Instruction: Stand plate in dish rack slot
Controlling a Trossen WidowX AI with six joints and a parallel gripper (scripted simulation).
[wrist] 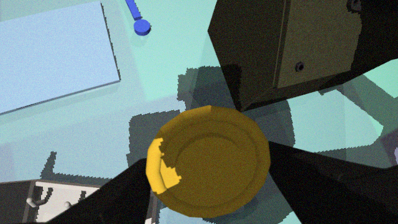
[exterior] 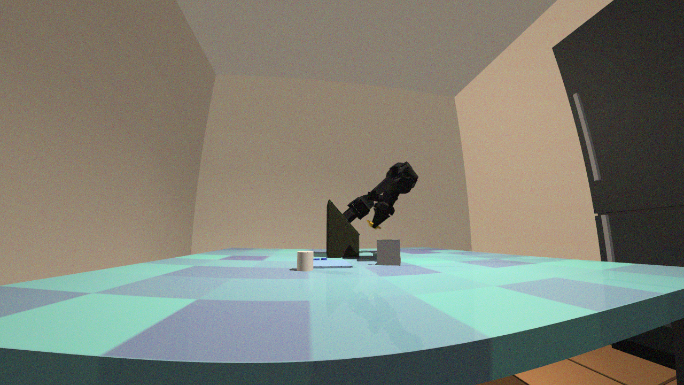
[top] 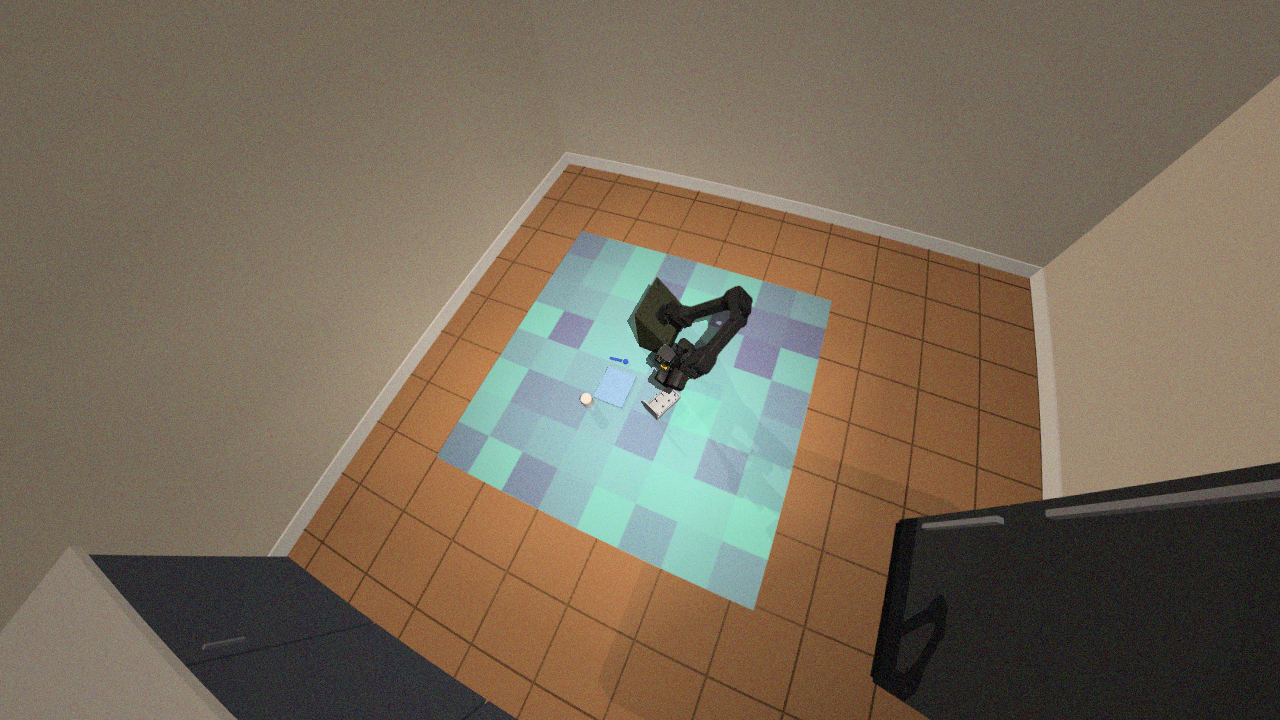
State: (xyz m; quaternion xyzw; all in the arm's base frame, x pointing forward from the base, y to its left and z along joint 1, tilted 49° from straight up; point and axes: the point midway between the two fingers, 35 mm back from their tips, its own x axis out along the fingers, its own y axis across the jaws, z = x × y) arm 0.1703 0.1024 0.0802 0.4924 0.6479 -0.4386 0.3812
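Observation:
My gripper [exterior: 375, 225] [wrist: 207, 157] is shut on the yellow round plate [top: 664, 365] [exterior: 371, 223] [wrist: 214, 174], its dark fingers at opposite sides of the rim. The plate is in the air, well above the table, and looks tilted in the exterior view. The dish rack [top: 663, 403] [exterior: 388, 252] [wrist: 59, 193] has a white base with small grey pegs and a tall grey end panel. It stands on the table, lower than the plate. In the wrist view it is at the lower left, partly hidden by a finger. In the top view the arm hides much of the gripper.
A pale blue flat board [top: 615, 386] [exterior: 334, 264] [wrist: 56, 56] lies beside the rack. A blue spoon-like thing [top: 624, 360] [wrist: 142, 27] and a cream cylinder [top: 586, 399] [exterior: 305, 261] are near the board. The arm's dark wedge-shaped base [top: 653, 317] [exterior: 340, 237] [wrist: 249, 46] stands behind the rack.

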